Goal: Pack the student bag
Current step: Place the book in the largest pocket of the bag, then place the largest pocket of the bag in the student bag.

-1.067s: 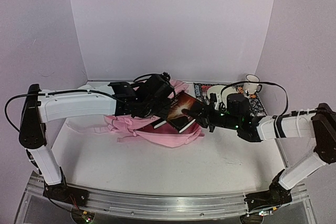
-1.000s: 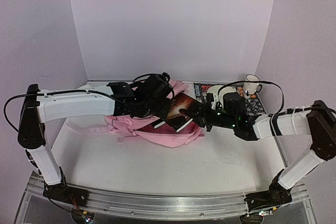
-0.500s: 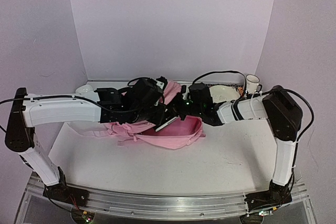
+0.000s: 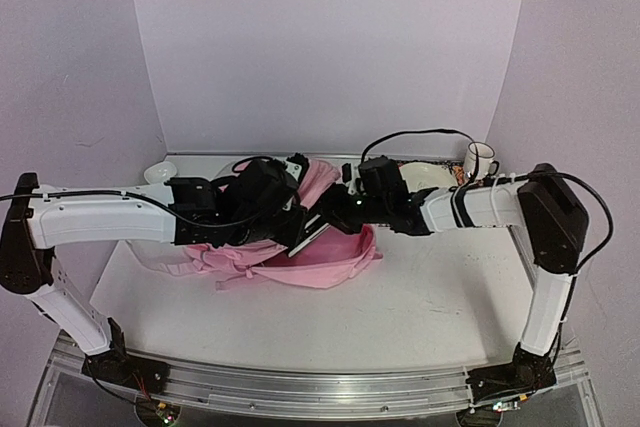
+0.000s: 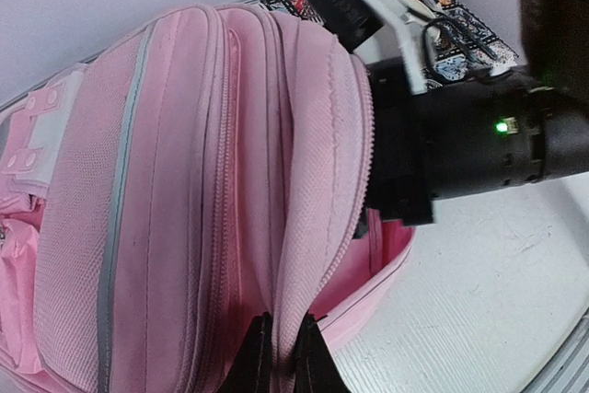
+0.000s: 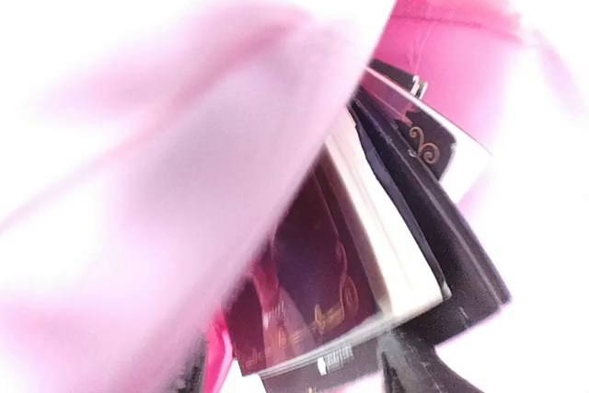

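The student bag (image 4: 322,269) lies pink on the table, its mouth facing right. My left gripper (image 4: 297,230) is shut on the bag's zipper edge (image 5: 317,255) and holds the flap up; its fingertips (image 5: 260,354) pinch the fabric. My right gripper (image 4: 333,213) reaches into the mouth from the right. In the right wrist view its fingers (image 6: 412,364) stand apart, open, around the near edge of a dark red book (image 6: 308,296) with white pages. A black notebook (image 6: 431,146) lies behind it inside the pink lining. The right arm (image 5: 479,135) fills the opening.
A white mug (image 4: 480,159) and a pale plate (image 4: 432,175) stand on a patterned mat (image 5: 462,27) at the back right. A small white bowl (image 4: 158,172) sits at the back left. Bag straps (image 4: 170,259) trail left. Walls close off three sides.
The right arm has swung left and pushed the book into the bag's mouth, and its jaws have opened. The left arm has drawn left a little, still gripping the zipper edge.
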{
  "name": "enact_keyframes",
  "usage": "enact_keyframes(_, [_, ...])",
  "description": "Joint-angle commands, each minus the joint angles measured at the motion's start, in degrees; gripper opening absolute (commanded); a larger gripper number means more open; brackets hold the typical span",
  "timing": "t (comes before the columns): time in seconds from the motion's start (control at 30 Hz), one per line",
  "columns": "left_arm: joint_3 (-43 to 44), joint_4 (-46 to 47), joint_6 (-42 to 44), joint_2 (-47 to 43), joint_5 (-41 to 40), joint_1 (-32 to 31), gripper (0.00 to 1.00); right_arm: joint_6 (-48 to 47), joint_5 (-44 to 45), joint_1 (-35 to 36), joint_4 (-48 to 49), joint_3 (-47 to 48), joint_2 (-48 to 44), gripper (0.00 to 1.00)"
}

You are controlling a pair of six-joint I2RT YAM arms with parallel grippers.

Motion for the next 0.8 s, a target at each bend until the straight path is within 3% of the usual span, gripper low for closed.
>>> enact_keyframes(0.0, [0.89, 7.87, -0.87, -1.78, 3.95, -1.34, 0.01, -11.02, 0.85, -0.1, -7.56, -4.26, -11.84, 0.73])
enact_keyframes(0.1, [0.77, 8.93, -0.97, 0.4, 6.51, -1.37, 0.06, -13.76, 1.29, -0.11, -10.75, -6.38, -15.47, 0.76])
enact_keyframes(0.2, [1.58, 9.4, -1.26, 2.97, 9.92, -1.43, 0.19, -16.6, 3.81, -0.11, -13.75, -8.15, -18.24, 0.75])
enact_keyframes(0.33, [1.39, 9.27, -1.67, 3.9, 14.03, -1.46, 0.44, -20.1, 9.95, -0.11, -18.29, -11.69, -23.72, 0.75])
enact_keyframes(0.53, [-3.84, 8.11, -6.58, -3.83, 10.39, -0.48, 0.82, -24.06, 11.49, 0.81, -20.72, -15.62, -29.76, 0.75])
enact_keyframes(0.6, [-6.21, 7.15, -9.66, -6.08, 10.36, 1.38, 0.89, -25.39, 12.6, 2.22, -21.0, -16.42, -31.09, 0.75])
enact_keyframes(0.77, [-15.63, 4.93, -18.99, -10.97, 13.16, 10.4, 0.91, -27.52, 15.83, 6.46, -21.63, -16.82, -31.77, 0.75])
